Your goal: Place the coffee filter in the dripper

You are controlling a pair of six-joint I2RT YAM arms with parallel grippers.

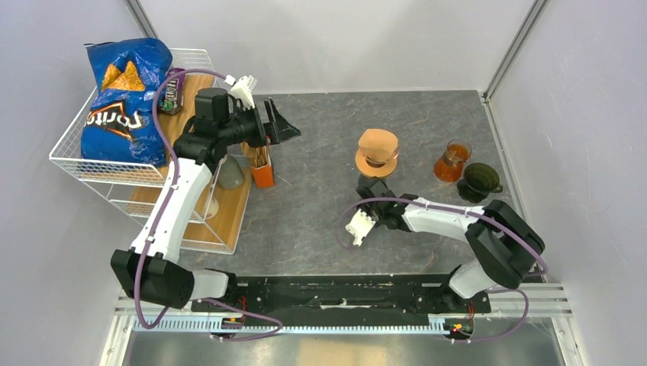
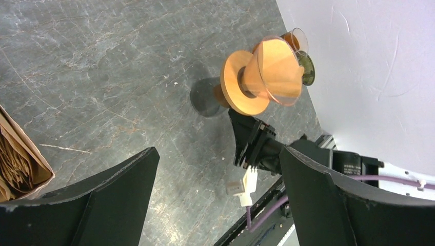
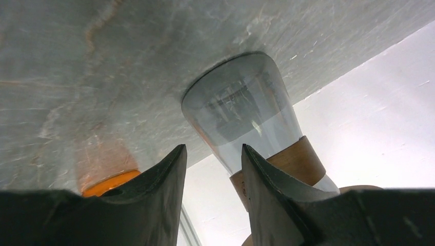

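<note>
— Grey stone worktop (image 1: pixel 320 221), white walls all round. Where is your filter?
— The coffee filters (image 2: pixel 11 165) sit in their box (image 1: pixel 263 177). One is in the dripper (image 1: pixel 378 147) already.
— Why is your left gripper (image 1: pixel 281 126) there?
— It hangs wide apart just beside the box, holding nothing. I think it is idle now.
— And your right gripper (image 3: pixel 213 195)?
— It is low by the glass pot (image 3: pixel 241 118) under the dripper, fingers a little apart, maybe to steady it.

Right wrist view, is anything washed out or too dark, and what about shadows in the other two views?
Right wrist: the wall behind the glass carafe is washed out white, the right gripper nearly black. Left wrist: the dripper throws one dark shadow on the table. Top external: even light, soft shadows only.
</note>
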